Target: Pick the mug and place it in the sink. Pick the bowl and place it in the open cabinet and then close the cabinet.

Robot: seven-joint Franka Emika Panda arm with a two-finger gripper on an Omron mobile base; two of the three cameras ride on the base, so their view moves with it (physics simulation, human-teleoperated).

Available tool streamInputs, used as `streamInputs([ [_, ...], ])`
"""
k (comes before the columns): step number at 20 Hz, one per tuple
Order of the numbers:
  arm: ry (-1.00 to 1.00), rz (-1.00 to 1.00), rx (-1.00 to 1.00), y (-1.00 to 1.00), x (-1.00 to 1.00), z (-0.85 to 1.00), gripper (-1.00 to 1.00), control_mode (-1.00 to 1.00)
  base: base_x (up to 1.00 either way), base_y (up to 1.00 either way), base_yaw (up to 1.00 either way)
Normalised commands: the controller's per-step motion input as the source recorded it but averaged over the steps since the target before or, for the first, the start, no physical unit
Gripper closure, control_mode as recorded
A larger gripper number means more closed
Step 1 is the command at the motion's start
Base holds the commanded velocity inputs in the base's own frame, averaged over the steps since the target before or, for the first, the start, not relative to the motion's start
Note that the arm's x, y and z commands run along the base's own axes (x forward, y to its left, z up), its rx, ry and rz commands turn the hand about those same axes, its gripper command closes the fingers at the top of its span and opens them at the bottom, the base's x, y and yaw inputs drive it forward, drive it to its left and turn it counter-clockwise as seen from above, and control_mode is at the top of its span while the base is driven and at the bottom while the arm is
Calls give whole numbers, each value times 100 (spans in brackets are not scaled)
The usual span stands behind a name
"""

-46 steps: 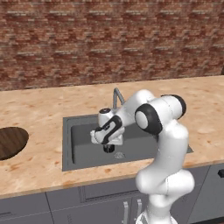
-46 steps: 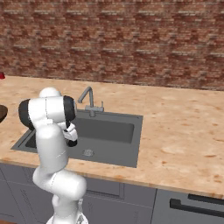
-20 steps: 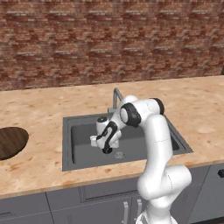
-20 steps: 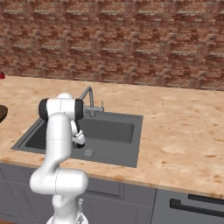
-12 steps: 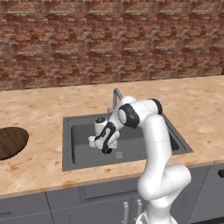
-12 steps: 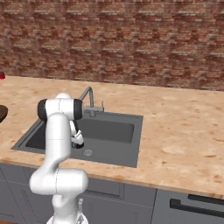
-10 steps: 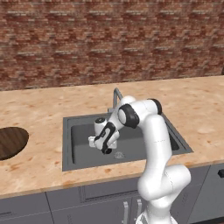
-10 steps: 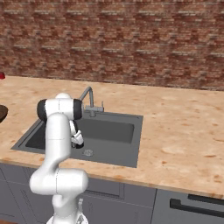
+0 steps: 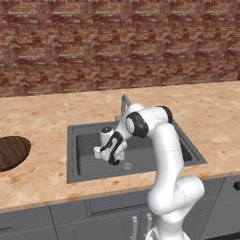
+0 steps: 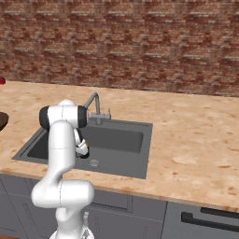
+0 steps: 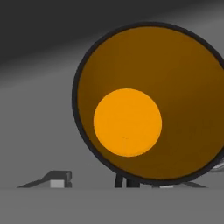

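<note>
Left base view: arm reaches from lower right down into the sink point(image 9: 140, 166), centre of frame. Gripper point(image 9: 111, 157) sits low in the basin, just left of the drain point(image 9: 126, 165). A dark shape at its tip is likely the mug point(image 9: 114, 161); too small to be sure. Pose matches the frame from half a second back, so the arm has stopped descending. Bowl point(image 9: 11, 152) is on the counter point(image 9: 42, 126) at the left edge, well apart from the sink, untouched.

Right base view: same scene from the other side. Arm fills lower left, wrist down inside the sink point(image 10: 116, 161) in front of the faucet point(image 10: 95, 107). Gripper point(image 10: 84, 151) is mostly hidden behind the forearm; jaw state unreadable from here. A sliver of the bowl point(image 10: 2, 120) shows at the left edge.

Hand view: looking straight into the mug point(image 11: 151, 103), upper right of frame, dark rim, orange interior with a bright orange disc at the bottom. Grey basin floor all around it. Two fingertips show, one left of the mug and one under its lower edge; the fingers are spread.

Judgement: arm has held still at the basin floor, which fits a release in progress. Mug is in the sink, so step one looks effectively done. Next: retract clear of the faucet, then go for the bowl. Cabinet work not started.
</note>
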Motion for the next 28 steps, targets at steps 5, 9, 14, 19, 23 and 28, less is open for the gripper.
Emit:
streamInputs([
  [5,0,0,0,0,0,0,-100,-100,0,0,0],
  [9,0,0,0,-1,-1,26,-100,-100,0,0,0],
  [14,-13,0,5,-3,-21,89,-100,-100,0,0,0],
  [19,-6,0,4,-1,-23,94,-100,-100,0,0,0],
  [23,0,0,5,-1,-73,69,-100,-100,0,0,0],
  [28,0,0,4,0,-66,95,-100,-100,0,0,0],
])
